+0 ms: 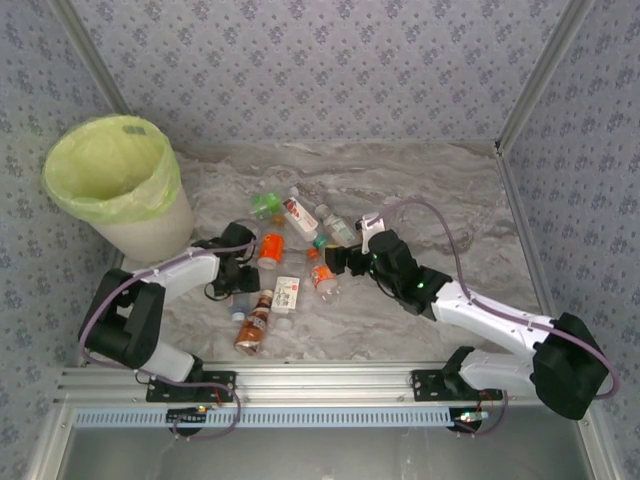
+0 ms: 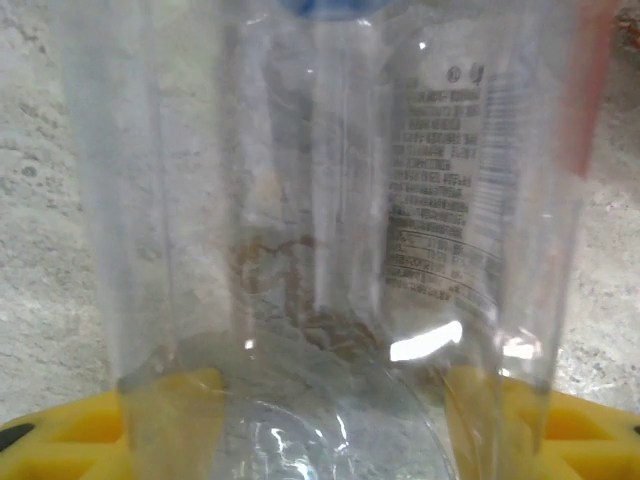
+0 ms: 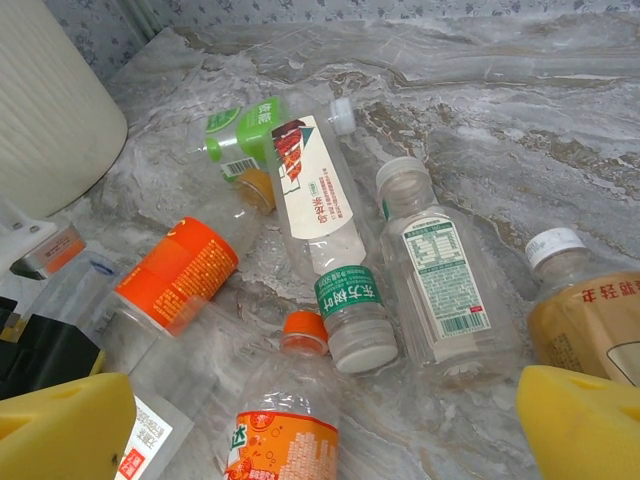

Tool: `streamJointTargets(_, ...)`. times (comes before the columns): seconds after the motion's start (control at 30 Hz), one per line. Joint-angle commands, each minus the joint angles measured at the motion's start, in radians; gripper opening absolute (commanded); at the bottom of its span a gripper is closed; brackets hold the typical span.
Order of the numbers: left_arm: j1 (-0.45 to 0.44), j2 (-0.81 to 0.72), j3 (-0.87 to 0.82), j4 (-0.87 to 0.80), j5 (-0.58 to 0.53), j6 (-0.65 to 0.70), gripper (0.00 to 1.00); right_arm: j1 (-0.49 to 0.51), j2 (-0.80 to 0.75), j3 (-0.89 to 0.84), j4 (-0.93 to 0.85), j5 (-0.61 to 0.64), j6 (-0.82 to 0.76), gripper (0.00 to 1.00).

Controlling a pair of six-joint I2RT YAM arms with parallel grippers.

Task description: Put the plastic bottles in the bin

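A grey-veined marble-look surface (image 1: 420,190) fills the floor of a booth walled in pale patterned wallpaper (image 1: 300,60), with metal posts (image 1: 530,70) at the corners and an aluminium rail (image 1: 320,385) along the near edge. The bin (image 1: 150,235), white and lined with a yellow-green bag, stands at the far left of the surface. The plastic bottles (image 1: 285,270) lie on their sides in a loose heap to the right of the bin, none of them inside it.

The left claw (image 1: 240,262) sits at the edge of the heap nearest the bin. Its wrist view shows a clear bottle (image 2: 330,200) lying between its yellow pads (image 2: 90,430), though it is hard to tell whether the pads press on it. That bottle's blue cap (image 2: 330,8) is cut off at the top, and its printed label is too blurred to read. The right claw (image 1: 335,262), on the side of the heap away from the bin, has its pads wide apart and holds nothing.

In the right wrist view, a brown-labelled bottle (image 3: 590,310) is cut off at the right edge and the bin shows only as a white wall. An orange-capped bottle (image 3: 290,420) runs off the bottom.
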Motion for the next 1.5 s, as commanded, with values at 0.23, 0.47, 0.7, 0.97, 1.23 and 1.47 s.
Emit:
streamJointTargets(0.23, 0.010, -0.102, -0.052, 0.048, -0.020, 0.008, 0.46, 0.015, 0.010, 0.058, 0.016, 0.005, -0.015, 1.00)
streamJointTargets(0.47, 0.009, -0.238, -0.033, -0.002, -0.083, -0.028, 0.40, 0.022, 0.003, 0.062, 0.019, 0.022, -0.020, 1.00)
streamJointTargets(0.7, 0.009, -0.389, 0.024, -0.010, -0.109, -0.089, 0.37, 0.031, -0.012, 0.069, 0.047, 0.023, -0.015, 1.00)
streamJointTargets(0.97, 0.008, -0.437, 0.125, 0.073, -0.012, -0.043, 0.37, 0.037, -0.010, 0.072, 0.062, 0.023, -0.017, 1.00)
streamJointTargets(1.23, 0.008, -0.439, 0.311, 0.156, 0.048, 0.067, 0.37, 0.044, -0.010, 0.072, 0.064, 0.030, -0.015, 1.00)
streamJointTargets(1.47, 0.009, -0.397, 0.510, 0.213, 0.078, 0.176, 0.37, 0.046, -0.010, 0.077, 0.066, 0.039, -0.017, 1.00)
